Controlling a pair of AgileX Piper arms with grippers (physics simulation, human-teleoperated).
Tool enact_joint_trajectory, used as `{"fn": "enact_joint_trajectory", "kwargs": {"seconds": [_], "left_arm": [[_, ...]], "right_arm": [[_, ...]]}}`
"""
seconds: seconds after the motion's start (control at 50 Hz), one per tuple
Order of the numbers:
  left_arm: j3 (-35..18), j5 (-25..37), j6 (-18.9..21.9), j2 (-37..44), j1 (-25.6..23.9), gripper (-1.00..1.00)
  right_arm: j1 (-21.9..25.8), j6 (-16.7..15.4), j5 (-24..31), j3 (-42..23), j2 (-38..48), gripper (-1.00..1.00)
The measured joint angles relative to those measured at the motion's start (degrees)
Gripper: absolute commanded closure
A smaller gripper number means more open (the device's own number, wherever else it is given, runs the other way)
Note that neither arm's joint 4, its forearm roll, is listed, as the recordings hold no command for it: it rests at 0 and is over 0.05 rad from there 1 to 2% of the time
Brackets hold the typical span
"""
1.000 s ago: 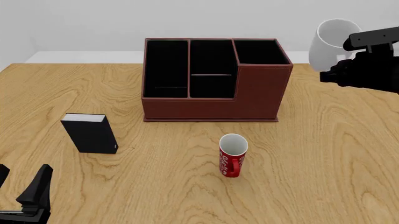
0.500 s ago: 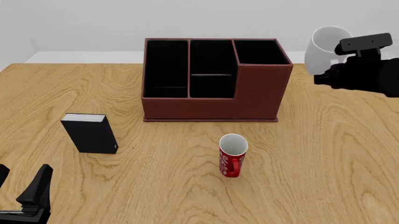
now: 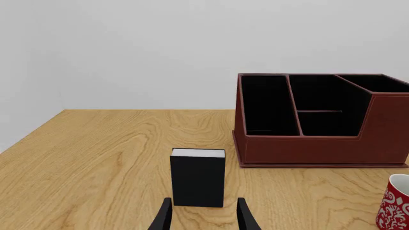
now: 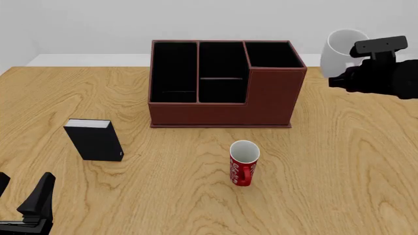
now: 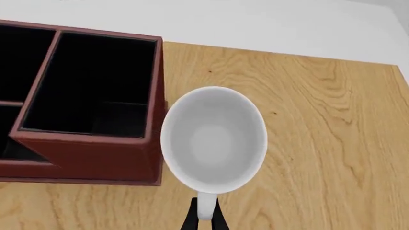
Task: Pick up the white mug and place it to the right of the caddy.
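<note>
White mug [image 4: 339,49] hangs upright in my right pincer [image 4: 356,73], beside the caddy's [image 4: 225,83] taller right end in the front view. My wrist view shows my fingers [image 5: 189,221] clamped on its handle, with the table [image 5: 332,143] below. My left pincer [image 3: 203,215], by its own camera, stands apart, facing the black box [image 3: 198,177].

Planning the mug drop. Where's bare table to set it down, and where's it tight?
Bare wood lies right of the caddy, under the white mug held by the right gripper, out to the table edge. Also open: the near right past the red mug, and the far left behind the black box. Tightest: the caddy-to-red-mug strip.
</note>
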Motion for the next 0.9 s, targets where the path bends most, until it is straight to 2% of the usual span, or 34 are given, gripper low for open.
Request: {"fn": "enact_joint_trajectory", "kwargs": {"seconds": [0.38,0.9], "left_arm": [[0.0,0.0,0.0,0.0,0.0,-1.0],[0.0,0.0,0.0,0.0,0.0,-1.0]], "right_arm": [[-0.72,0.15,-1.16,-1.69,3.67,1.0],[-1.93,-1.51,-1.64,-5.41,8.95,1.0]]}}
